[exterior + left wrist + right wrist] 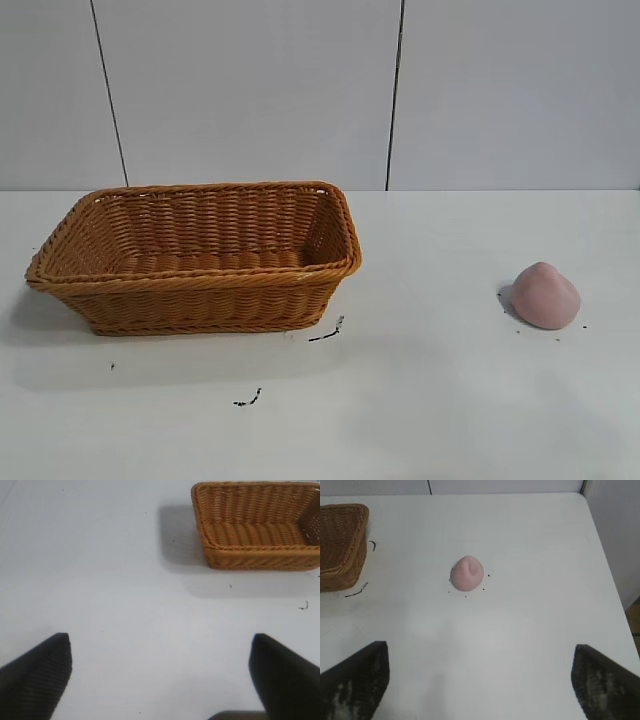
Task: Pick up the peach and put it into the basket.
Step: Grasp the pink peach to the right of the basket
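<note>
The dusty-pink peach point(545, 295) lies on the white table at the right in the exterior view. It also shows in the right wrist view point(467, 573), well ahead of my right gripper point(480, 652), which is open and empty above bare table. The orange-brown wicker basket point(200, 285) stands at the left, empty. It shows in the left wrist view point(260, 555), far ahead of my left gripper point(160, 642), which is open and empty. Neither gripper appears in the exterior view.
Small black marks point(325, 335) lie on the table by the basket's front corner, with another mark point(248, 400) nearer the front. The table's edge point(607, 570) runs beside a wall in the right wrist view. A grey panelled wall stands behind.
</note>
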